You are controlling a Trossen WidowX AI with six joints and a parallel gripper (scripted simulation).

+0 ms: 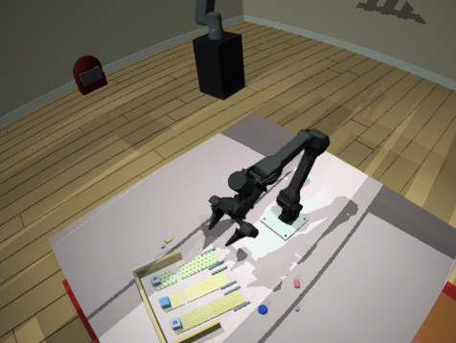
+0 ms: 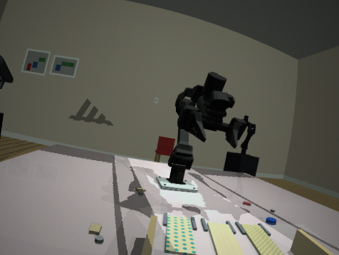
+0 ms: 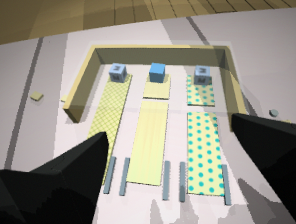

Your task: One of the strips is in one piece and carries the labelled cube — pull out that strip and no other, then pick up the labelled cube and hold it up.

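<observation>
Evidently pre-pull | claw (image 1: 218, 236) (image 2: 218, 138) (image 3: 169, 129) spread wide, holding nothing, likely for approach clearance | crosshatched strip (image 1: 211, 311) (image 2: 263, 238) (image 3: 111, 110) unbroken, labelled cube (image 1: 175, 323) (image 3: 118, 73) on far end, wrist view's eleven o'clock; pulling should bring it closer

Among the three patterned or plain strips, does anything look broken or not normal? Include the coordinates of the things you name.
Yes: the dotted strip (image 1: 198, 264) (image 2: 179, 235) (image 3: 204, 152) and the plain strip (image 1: 206, 285) (image 2: 225, 238) (image 3: 149, 142) each show a gap across them, before their cubes.

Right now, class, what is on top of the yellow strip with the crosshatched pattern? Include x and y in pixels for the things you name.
A pale blue cube with dark markings (image 1: 175, 323) (image 3: 118, 73) sits on the far end of the crosshatched yellow strip (image 1: 211, 312) (image 2: 263, 238) (image 3: 111, 110). The strip's surface directly beneath the cube is covered.
</observation>
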